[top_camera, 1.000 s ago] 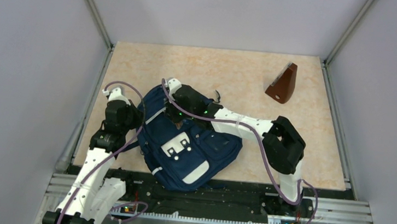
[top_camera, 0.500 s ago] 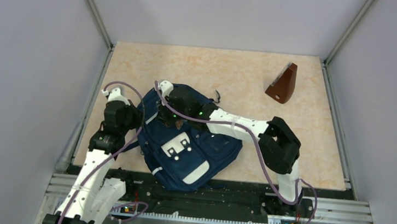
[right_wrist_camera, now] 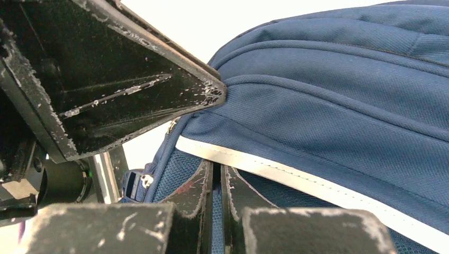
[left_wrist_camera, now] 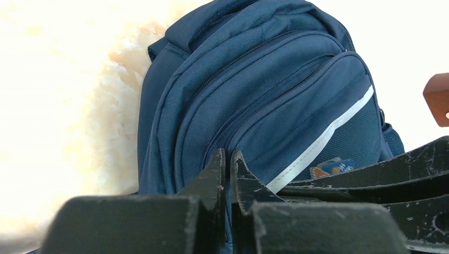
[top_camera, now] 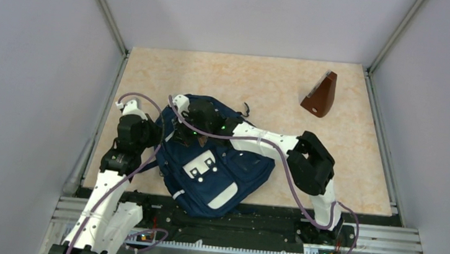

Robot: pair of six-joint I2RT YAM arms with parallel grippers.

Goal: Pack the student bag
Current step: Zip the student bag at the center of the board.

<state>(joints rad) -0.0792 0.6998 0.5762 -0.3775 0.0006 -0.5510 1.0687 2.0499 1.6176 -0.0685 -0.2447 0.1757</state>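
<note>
The navy student bag (top_camera: 224, 170) lies flat on the table near the front left, white patches facing up. My left gripper (top_camera: 152, 134) is at the bag's left upper edge. In the left wrist view it (left_wrist_camera: 229, 157) is shut on a fold of the bag's blue fabric (left_wrist_camera: 265, 90). My right gripper (top_camera: 183, 130) reaches across the top of the bag, close to the left one. In the right wrist view it (right_wrist_camera: 216, 172) is shut on blue mesh fabric just under the bag's white trim stripe (right_wrist_camera: 296, 177). The bag's opening is not in view.
A brown wedge-shaped object (top_camera: 320, 94) stands at the back right of the table; its corner shows in the left wrist view (left_wrist_camera: 437, 98). The left gripper's black finger (right_wrist_camera: 132, 90) fills the upper left of the right wrist view. Metal rails run along the table's sides.
My right gripper has moved left along the top of the bag, toward the left gripper. The left arm and the bag's body have barely moved.
</note>
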